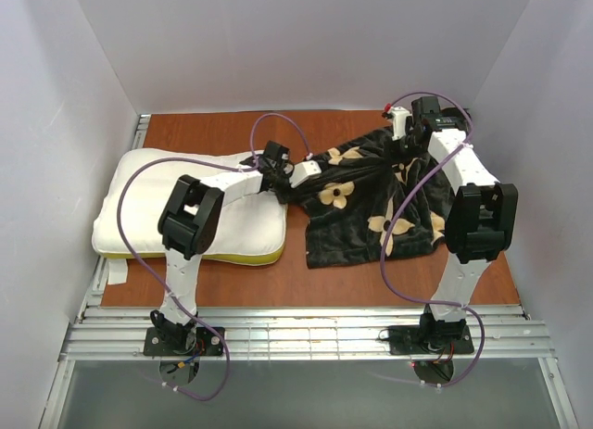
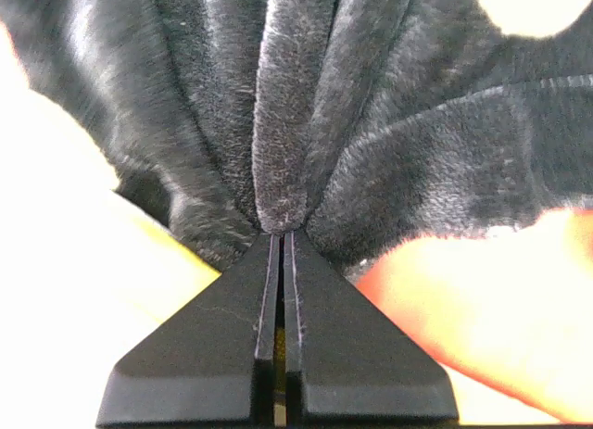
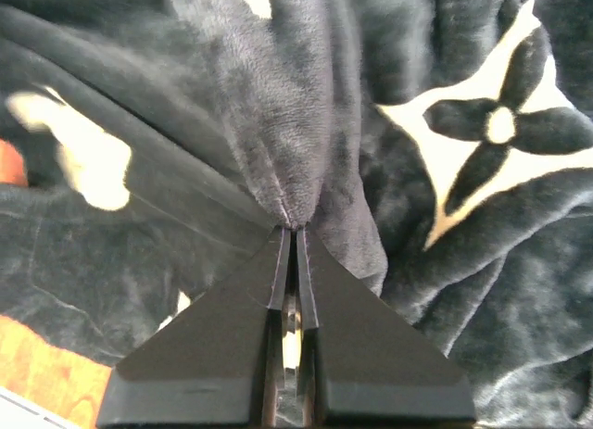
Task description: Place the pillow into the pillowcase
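The white pillow with a yellow edge band lies at the left of the table. The black pillowcase with tan flowers lies bunched at centre right, stretched between both grippers. My left gripper is shut on a fold of the pillowcase at its left corner, beside the pillow's right end. My right gripper is shut on a fold of the pillowcase on its far part, right of the middle. The pillowcase's opening is hidden in the folds.
The brown table top is walled in by white panels on three sides. A metal rail runs along the near edge, with both arm bases on it. Purple cables loop over each arm.
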Robot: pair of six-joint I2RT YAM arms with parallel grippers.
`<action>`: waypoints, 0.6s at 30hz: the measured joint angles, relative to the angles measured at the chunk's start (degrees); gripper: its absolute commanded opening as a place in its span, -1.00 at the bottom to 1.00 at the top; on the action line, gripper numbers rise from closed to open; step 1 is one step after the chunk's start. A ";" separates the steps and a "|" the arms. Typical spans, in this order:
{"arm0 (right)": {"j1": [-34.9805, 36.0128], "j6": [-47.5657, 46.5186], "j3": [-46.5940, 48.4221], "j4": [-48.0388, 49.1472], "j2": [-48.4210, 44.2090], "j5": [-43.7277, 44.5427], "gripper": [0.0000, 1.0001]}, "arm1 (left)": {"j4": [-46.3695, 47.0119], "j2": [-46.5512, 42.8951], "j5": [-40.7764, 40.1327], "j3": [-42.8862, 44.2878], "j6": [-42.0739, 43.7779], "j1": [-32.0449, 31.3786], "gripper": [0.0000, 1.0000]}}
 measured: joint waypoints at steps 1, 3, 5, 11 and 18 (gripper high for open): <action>0.00 -0.04 0.00 -0.22 0.11 -0.37 -0.97 | -0.20 -1.14 0.26 -1.57 1.20 1.16 -1.00; 0.33 -0.46 0.00 -0.24 0.35 0.04 -0.97 | -1.60 -3.21 -0.13 -4.11 3.63 3.45 -1.00; 0.04 -0.68 -0.02 -0.24 0.72 0.17 -0.97 | -2.97 -4.94 -0.33 -5.95 5.64 5.60 -1.00; -0.55 -0.02 -0.04 -0.24 3.43 -0.66 -0.97 | -5.11 -6.25 -1.03 -7.17 8.72 6.64 -1.00; -0.74 0.96 1.05 -0.37 3.65 -3.30 -0.97 | -6.38 -6.14 -1.25 -6.47 8.22 6.88 -1.00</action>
